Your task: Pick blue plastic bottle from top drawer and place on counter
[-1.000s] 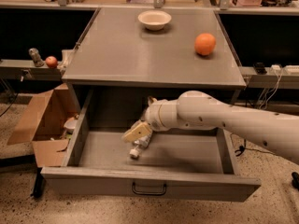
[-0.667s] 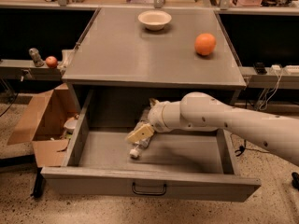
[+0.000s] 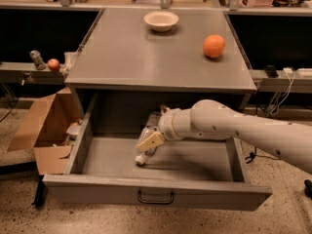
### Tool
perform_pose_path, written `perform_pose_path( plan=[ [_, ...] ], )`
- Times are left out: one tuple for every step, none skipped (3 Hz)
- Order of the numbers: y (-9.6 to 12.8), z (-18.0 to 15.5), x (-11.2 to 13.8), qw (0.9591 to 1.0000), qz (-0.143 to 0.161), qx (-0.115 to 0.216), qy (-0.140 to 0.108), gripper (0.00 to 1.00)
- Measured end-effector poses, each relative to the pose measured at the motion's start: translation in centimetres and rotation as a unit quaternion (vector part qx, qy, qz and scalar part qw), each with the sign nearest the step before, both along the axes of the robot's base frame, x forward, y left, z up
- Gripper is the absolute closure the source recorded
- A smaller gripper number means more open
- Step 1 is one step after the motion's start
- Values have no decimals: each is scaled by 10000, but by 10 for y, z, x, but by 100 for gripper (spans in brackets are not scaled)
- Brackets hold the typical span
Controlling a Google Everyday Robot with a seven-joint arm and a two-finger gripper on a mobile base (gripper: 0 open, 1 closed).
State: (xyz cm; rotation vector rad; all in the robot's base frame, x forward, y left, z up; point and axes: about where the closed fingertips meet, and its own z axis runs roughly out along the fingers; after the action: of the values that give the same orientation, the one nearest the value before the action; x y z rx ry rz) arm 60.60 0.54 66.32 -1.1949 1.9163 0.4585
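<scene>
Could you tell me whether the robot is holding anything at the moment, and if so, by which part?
It is holding nothing. The tool sits in the drawer at the middle of the bottle, but no grip shows.

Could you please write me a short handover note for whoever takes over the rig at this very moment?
Gripper: down inside the open top drawer, right at the blue plastic bottle; it is open and holding nothing.
Bottle: in the drawer, apparently lying on its floor, white cap toward the front.
Counter: holds a white bowl and an orange; the bottle is not on it.
Done: drawer is open, arm has reached the bottle.
Left: secure the grasp, lift the bottle out, and set it on a bare part of the counter.
</scene>
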Motion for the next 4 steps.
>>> perform_pose_path(
  plan=[
    [-2, 1, 1, 9995, -313, -44, 99, 0],
    [4, 1, 4, 9956, -832, 106, 421, 0],
    [6, -4, 8, 9876, -1401, 244, 671, 0],
    [-3, -7, 10, 9780, -1944, 222, 722, 0]
  ],
)
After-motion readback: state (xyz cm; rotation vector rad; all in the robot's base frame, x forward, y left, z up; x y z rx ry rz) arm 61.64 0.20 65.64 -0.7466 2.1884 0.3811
